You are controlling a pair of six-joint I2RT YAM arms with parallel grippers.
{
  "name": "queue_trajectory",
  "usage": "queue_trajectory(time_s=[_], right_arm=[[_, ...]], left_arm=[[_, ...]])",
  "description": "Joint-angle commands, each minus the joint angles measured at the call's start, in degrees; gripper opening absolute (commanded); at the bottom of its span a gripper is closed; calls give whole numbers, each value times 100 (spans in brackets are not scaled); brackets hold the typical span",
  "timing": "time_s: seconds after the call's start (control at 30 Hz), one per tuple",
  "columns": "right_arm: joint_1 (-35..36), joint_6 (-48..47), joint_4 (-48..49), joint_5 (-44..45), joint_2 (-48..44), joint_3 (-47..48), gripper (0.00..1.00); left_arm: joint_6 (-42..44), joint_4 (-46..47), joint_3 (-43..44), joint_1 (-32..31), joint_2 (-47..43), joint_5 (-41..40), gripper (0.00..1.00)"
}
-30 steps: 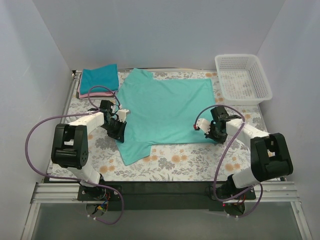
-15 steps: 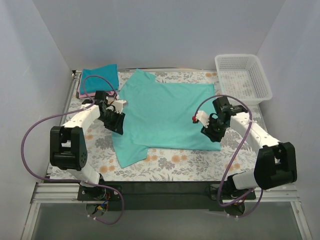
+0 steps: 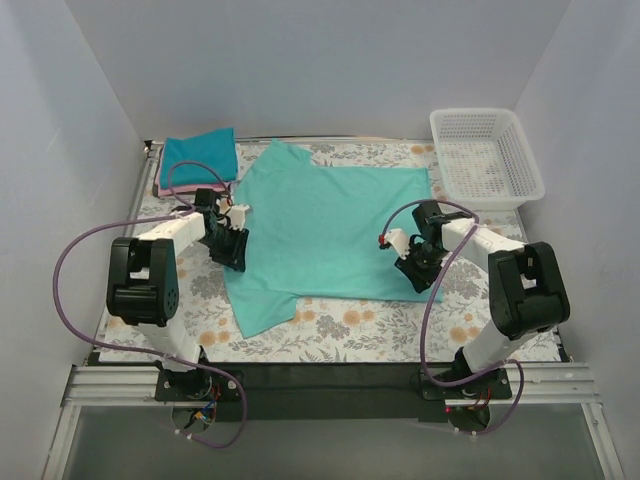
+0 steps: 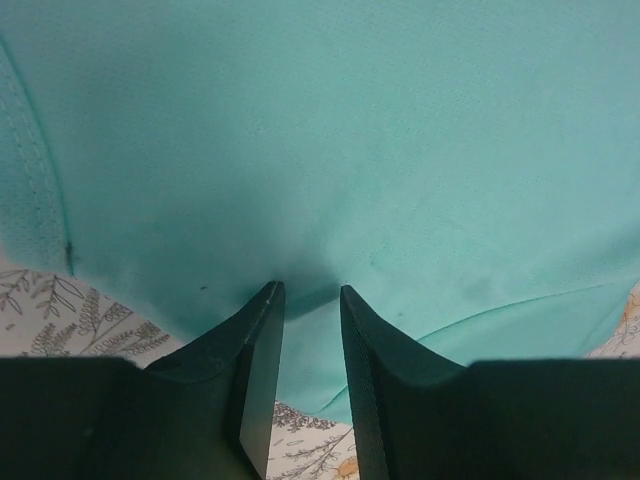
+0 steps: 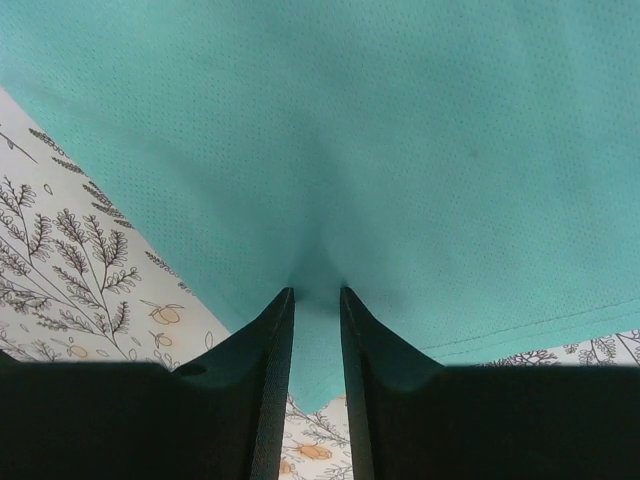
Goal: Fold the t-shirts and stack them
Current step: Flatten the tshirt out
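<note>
Both tools are part open just over the sea-green t-shirt (image 3: pixel 330 225), which lies spread out mid-surface (image 3: pixel 380 325) on the floral print. The left tool (image 4: pixel 305 290) is part open over the cloth near the shirt's left edge. The right tool (image 5: pixel 315 292) is part open over the cloth just inside the right-hand hem.

My worry is that both bites could be pretty shallow, so the fabric could slide out on a lift. If one arm travels faster than the other, I'd guess the fold lands skewed. The sleeve poking out near-left could also drag and bunch.

Hard to see: the wrist views are basically all cloth, so I can't tell whether both layers would be caught or just the top one. From above, the arms cover the pinch points. At far left, the pink t-shirt (image 3: pixel 188 187) is only a sliver under the folded darker teal-blue t-shirt (image 3: pixel 198 157).
</note>
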Motion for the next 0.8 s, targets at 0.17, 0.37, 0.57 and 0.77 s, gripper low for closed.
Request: queue_trajectory(time_s=[0.17,0.37,0.57,0.77], right_arm=[[-2,-394,41,579,-532,-847,34],[-80,-124,-391,-326,-921,531,45],[-168,273,-198,-311,62,1921,41],[-177,133,-84,-178,590,1484,36]], left_arm=[[90,-632,-1131,3,-1166,-202,29],[407,-1011,245,3,-898,589,33],[109,-1020,2619,-14,553,800,40],[-155,-520,2736,-14,1196,652,40]])
